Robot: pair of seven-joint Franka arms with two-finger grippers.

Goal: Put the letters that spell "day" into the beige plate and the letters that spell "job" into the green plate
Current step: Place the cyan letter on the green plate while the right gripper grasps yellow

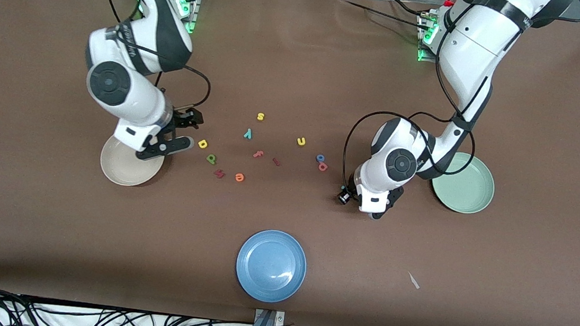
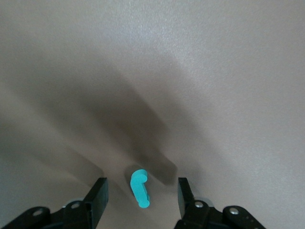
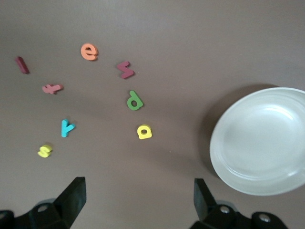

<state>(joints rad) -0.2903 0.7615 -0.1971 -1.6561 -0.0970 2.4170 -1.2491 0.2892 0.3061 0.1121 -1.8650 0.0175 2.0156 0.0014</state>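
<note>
Brown paper covers the counter (image 1: 300, 52), and the foam letters lie scattered near its middle between the two arms. At the right arm's end sits the beige plate (image 1: 119, 170), bare inside. The right gripper (image 1: 173, 133) hangs over the plate's rim with its jaws spread wide and holding nothing; its wrist view looks out on the yellow "a" (image 3: 144, 131), the green "d" (image 3: 134, 100) and the teal "y" (image 3: 67, 127), all on the counter and apart from one another (the "a" and "d" closest to the plate, the "y" farther toward the middle). The yellow "s" (image 1: 260, 116), the yellow "u" (image 1: 301, 141), the pink "f" (image 1: 258, 154) and the orange "e" (image 1: 239, 177) lie among them.

At the left arm's end is the green plate (image 1: 470, 194), also bare. The left gripper (image 2: 142, 191) is down low over the counter beside that plate, toward the middle. In its wrist view the teal "j" (image 2: 139, 188) lies flat between the two fingers (image 2: 97, 193), which stand on either side with a gap to the letter, not touching it. The blue "o" (image 1: 320, 158) and the coral-red "b" (image 1: 322, 166) lie touching each other on the counter, between the "u" and the left gripper.

A blue plate (image 1: 257, 277) sits nearest the front camera.
</note>
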